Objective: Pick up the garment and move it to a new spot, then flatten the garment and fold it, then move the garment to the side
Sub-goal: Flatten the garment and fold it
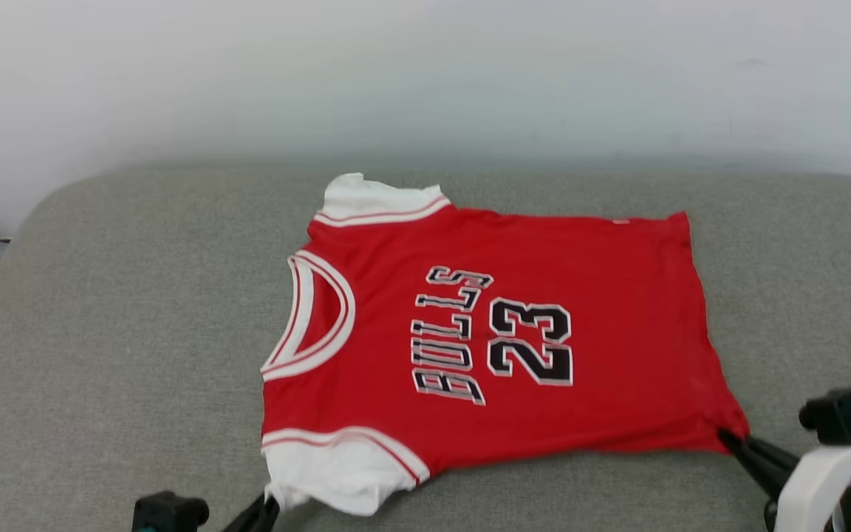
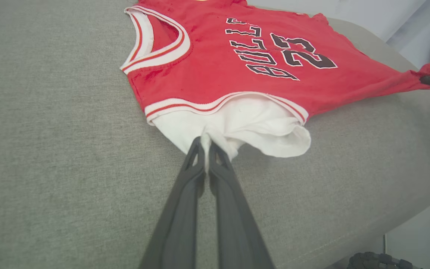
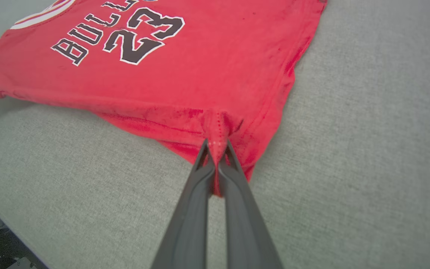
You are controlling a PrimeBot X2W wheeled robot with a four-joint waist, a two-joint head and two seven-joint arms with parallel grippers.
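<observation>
The left gripper [image 2: 206, 144] had its fingers pinched shut on the near white sleeve [image 2: 259, 123] of the red Bulls 23 jersey [image 1: 603, 295]. The right gripper [image 3: 217, 145] was clamped on the near hem corner [image 3: 218, 125]. The jersey lay spread chest-up on the grey cushion [image 1: 137, 332]. Soft, light and limp, it would likely sag between the 2 holds, so seams and corners looked the surest grips.
</observation>
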